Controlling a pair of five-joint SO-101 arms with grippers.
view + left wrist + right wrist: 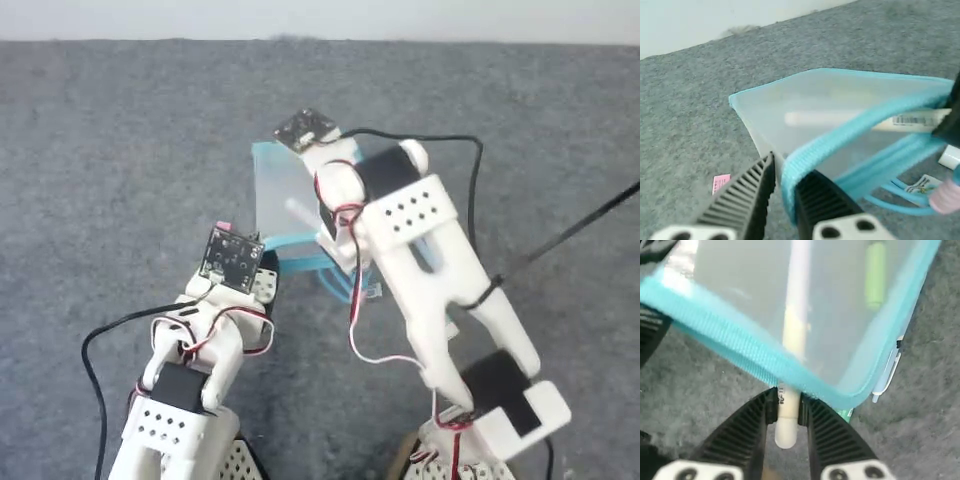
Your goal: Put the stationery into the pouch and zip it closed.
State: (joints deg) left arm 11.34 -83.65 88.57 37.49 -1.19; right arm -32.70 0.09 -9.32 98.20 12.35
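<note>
The desk [110, 140] carries a grey, felt-like fabric [685, 125] whose nap is mottled with lighter and darker flecks. Along its far side stands a pale, plain wall [320, 18], meeting the grey in a straight line across the high view. In the left wrist view the same wall rises whitish and bare above the grey surface, with a little tuft of fuzz [742, 30] at the seam. The light is soft and even, laying only faint, blurred shadows on the grey.
</note>
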